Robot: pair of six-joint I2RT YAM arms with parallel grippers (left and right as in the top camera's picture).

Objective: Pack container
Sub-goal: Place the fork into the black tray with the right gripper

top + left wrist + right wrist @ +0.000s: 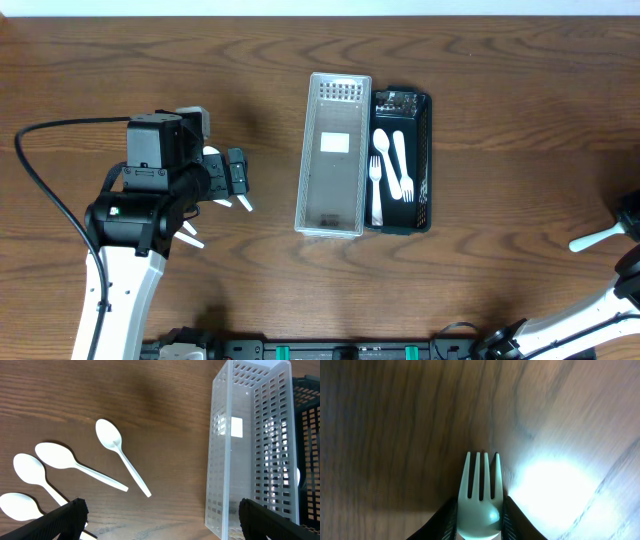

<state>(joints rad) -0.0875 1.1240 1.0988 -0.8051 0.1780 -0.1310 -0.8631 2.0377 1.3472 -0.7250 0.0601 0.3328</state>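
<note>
A white plastic fork (480, 495), at the table's four o'clock edge, is pinched just behind its tines by the right gripper (480, 519). It is likely light, bendy and slick, so grip the flat neck. The left gripper (232, 180) gapes empty above spoons (60, 457) at nine o'clock. The black container (424, 150) sits centre.

Four white spoons (60, 457) left on table (100, 390); clear perforated container (250, 445) right; end effector (162, 507) spread wide.
</note>
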